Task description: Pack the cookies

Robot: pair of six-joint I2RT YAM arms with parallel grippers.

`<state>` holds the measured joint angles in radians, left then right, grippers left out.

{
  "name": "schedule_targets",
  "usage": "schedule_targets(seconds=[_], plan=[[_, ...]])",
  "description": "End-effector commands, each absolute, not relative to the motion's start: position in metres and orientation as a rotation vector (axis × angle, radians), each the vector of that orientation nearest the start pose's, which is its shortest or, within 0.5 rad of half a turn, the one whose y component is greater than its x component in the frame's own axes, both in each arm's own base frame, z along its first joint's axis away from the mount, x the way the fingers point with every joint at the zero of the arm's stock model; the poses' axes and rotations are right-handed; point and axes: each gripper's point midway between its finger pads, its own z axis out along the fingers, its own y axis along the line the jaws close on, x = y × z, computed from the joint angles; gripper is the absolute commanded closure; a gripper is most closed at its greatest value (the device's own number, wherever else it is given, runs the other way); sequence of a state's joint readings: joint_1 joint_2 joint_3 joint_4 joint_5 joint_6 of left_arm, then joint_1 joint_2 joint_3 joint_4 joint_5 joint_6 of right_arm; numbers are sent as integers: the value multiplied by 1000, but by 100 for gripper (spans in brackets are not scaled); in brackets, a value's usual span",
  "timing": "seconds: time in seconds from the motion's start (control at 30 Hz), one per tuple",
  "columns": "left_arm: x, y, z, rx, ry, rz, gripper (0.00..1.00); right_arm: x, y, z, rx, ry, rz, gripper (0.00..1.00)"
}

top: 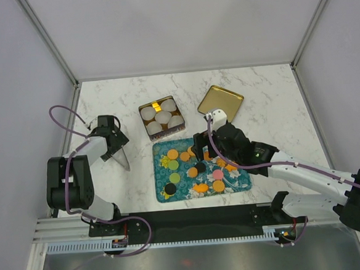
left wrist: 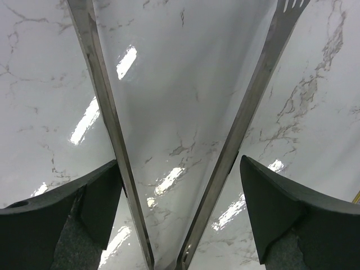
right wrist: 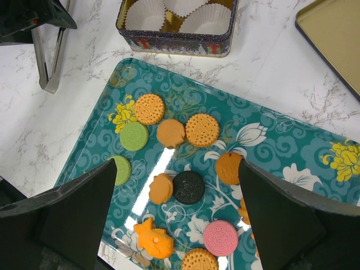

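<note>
Cookies (right wrist: 188,187) sit directly under my right jaws — wide open, empty; left jaws, well aside, straddle tongs (left wrist: 236,129) — grip unclear.

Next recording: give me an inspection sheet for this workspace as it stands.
Surface: marble table, no spills seen.
Job's things: cookies all on the teal tray; tin holds paper cups, no cookies seen inside.
Clutter: gold lid beside the tin.
Grippers: left gripper open astride the tongs; right gripper open above the tray.
Cables: purple cables run along both arms.
Surroundings: white walls, metal frame.
</note>
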<state>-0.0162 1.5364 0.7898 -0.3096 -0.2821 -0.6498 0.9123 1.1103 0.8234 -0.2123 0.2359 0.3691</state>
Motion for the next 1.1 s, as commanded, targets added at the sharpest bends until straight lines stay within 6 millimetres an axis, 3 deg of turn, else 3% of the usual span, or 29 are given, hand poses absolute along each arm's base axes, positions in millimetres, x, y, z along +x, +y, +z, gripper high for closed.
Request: schedule_targets(seconds=[0.0, 0.43, 0.73, 1.07], plan=[[325, 19, 19, -865, 2452, 132, 10, 236, 263, 195, -432, 2027, 562, 2], [323, 11, 22, -844, 2475, 126, 30, 232, 266, 196, -456, 2028, 593, 2], [329, -11, 87, -708, 2368, 38, 33, 236, 262, 195, -440, 2023, 555, 2], [309, -45, 148, -462, 2323, -41, 37, 246, 263, 203, -420, 2010, 513, 2]])
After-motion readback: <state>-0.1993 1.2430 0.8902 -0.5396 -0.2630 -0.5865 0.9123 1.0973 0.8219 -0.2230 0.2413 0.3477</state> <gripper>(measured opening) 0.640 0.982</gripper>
